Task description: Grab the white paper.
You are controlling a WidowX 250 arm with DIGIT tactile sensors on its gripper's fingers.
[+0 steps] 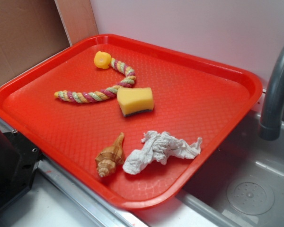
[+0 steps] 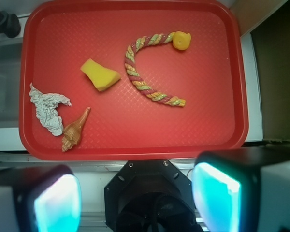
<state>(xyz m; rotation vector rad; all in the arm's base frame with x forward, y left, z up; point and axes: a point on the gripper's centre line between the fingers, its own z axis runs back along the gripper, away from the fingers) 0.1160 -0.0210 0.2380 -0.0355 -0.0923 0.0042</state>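
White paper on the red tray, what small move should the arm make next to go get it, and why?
Probably move the pincer out over the tray toward the white paper, which lies untouched near the tray's edge. The pincer is open and back behind the tray rim, holding nothing. Aim for the end away from the seashell, which sits right beside the paper.

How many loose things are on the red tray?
5: paper and shell at the sink-side edge, sponge mid-tray, rope and yellow toy behind it. None look hidden.
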